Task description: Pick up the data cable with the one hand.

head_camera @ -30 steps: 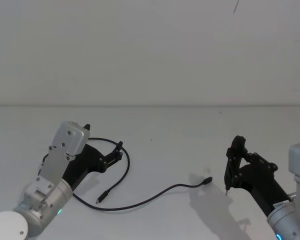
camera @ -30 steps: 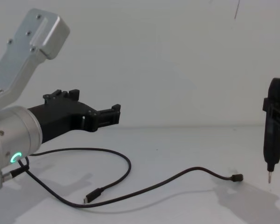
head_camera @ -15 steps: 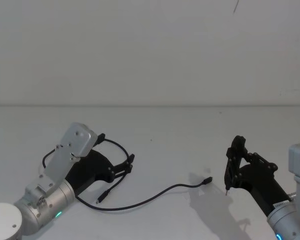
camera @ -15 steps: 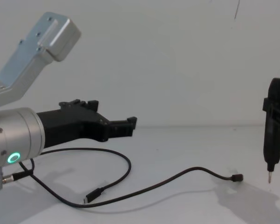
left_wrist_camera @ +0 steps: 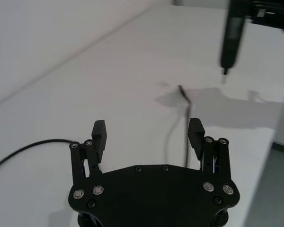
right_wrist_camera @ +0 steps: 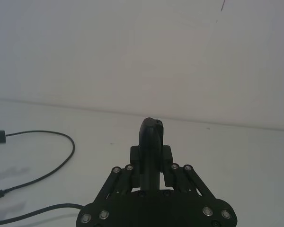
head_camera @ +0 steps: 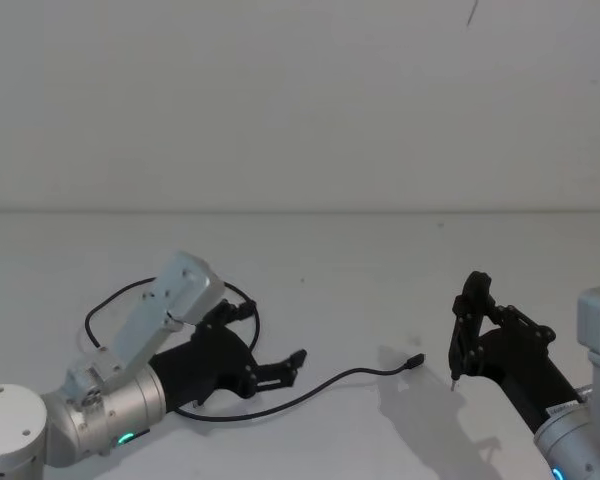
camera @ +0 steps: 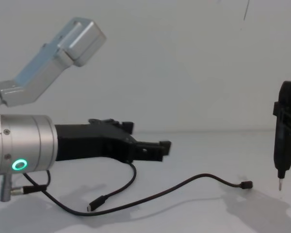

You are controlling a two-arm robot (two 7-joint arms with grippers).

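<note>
Jaws of left gripper (head_camera: 286, 368) wide apart, empty, above data cable (head_camera: 352, 376); right gripper (head_camera: 480, 325) at right clamps rod-like tool (head_camera: 458, 352).

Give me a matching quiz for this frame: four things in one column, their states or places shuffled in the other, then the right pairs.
Things:
1. left claw
2. right claw
3. data cable
4. green ring

States:
A. lying loose on the table
B. shut on a slim black tool
C. open, hovering just above the cable
D. glowing on the left arm's silver cylinder

Pairs: 1-C, 2-B, 3-A, 4-D
</note>
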